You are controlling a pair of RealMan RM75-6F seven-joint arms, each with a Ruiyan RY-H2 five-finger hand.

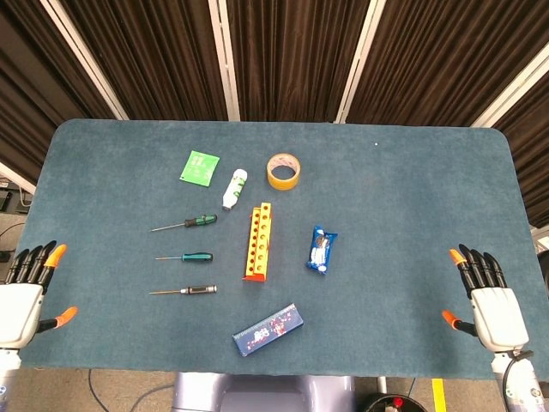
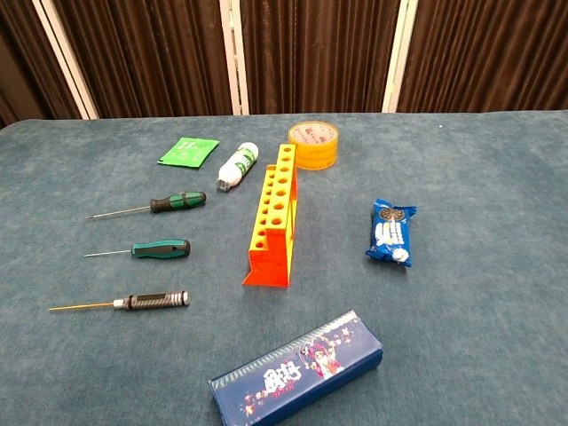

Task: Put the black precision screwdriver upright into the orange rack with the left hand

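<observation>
Black screwdriver (image 1: pixel 190 290): flat on the table (image 1: pixel 403 197), nearest of three drivers, handle toward the rack (image 1: pixel 257 241), thin shaft pointing left; well apart from both hands.
Rack: orange, stepped, holes upward, just right of the drivers.
Left hand (image 1: pixel 21 300): near-left table edge, fingers spread, empty.
Right hand (image 1: pixel 487 305): near-right edge, spread, empty.
Step judged: reach just begun. Advice: pinch the knurled handle, tilt shaft down, lower plumb into a hole.
Writing: box (image 2: pixel 297 368), tape (image 2: pixel 313 143), bottle (image 2: pixel 237 166) and packet (image 2: pixel 391 232) print too small to read.
</observation>
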